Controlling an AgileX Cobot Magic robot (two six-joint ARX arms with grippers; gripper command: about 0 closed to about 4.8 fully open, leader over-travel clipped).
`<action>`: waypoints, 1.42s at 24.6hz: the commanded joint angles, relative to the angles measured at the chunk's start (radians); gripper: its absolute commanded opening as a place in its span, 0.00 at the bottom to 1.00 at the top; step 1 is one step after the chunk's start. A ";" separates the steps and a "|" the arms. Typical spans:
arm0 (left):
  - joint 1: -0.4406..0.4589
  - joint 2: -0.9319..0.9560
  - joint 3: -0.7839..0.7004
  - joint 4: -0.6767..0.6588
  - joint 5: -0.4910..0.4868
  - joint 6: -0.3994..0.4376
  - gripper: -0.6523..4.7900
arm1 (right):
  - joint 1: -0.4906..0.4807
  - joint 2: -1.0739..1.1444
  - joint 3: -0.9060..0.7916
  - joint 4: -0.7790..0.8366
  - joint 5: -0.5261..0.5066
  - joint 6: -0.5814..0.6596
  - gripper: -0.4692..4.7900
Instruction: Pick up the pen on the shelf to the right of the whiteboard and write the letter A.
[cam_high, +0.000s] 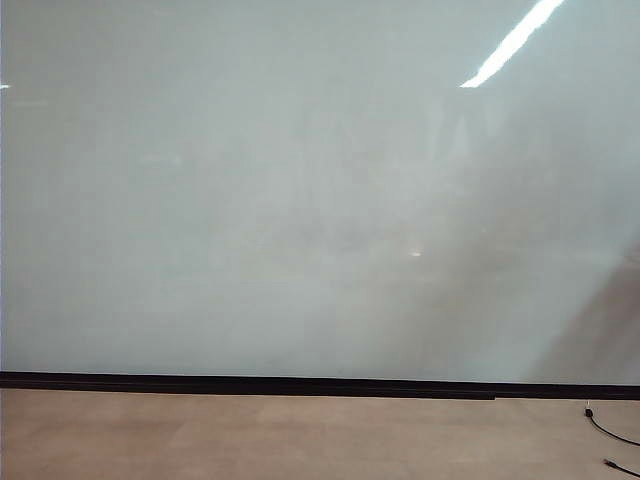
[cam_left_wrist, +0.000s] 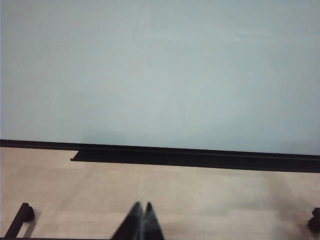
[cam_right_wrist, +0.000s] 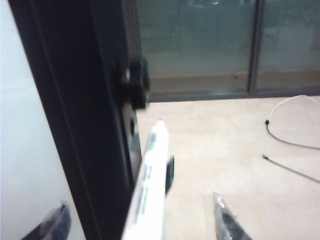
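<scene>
The whiteboard (cam_high: 300, 200) fills the exterior view, pale and glossy with a black strip (cam_high: 300, 384) along its lower edge; no letter A shows on it. Neither gripper appears in that view. In the right wrist view the pen (cam_right_wrist: 150, 170), white with a dark printed label, stands close between the fingers of my right gripper (cam_right_wrist: 140, 220). Its jaws are open wide, one fingertip (cam_right_wrist: 57, 222) over the board side, the other (cam_right_wrist: 222, 215) over the floor, neither touching the pen. A small black piece (cam_right_wrist: 170, 174) of the shelf shows behind the pen. My left gripper (cam_left_wrist: 141, 207) is shut and empty above the floor.
The board's black side frame (cam_right_wrist: 75, 125) with a knob (cam_right_wrist: 137, 85) stands right beside the pen. Cables (cam_right_wrist: 290, 140) lie on the tan floor (cam_high: 300, 435), also at the lower right of the exterior view (cam_high: 610, 432). A black tray (cam_left_wrist: 190, 157) runs under the board. Glass partitions (cam_right_wrist: 210, 45) stand behind.
</scene>
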 joint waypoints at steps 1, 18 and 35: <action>0.000 0.000 0.002 0.008 0.000 0.004 0.11 | -0.001 -0.021 0.004 0.021 -0.003 -0.007 0.78; 0.000 0.000 0.002 0.008 0.000 0.004 0.11 | 0.002 -0.022 0.004 0.020 0.008 -0.026 0.58; 0.000 0.000 0.002 0.008 0.000 0.004 0.11 | 0.004 -0.016 0.004 0.011 0.037 -0.018 0.58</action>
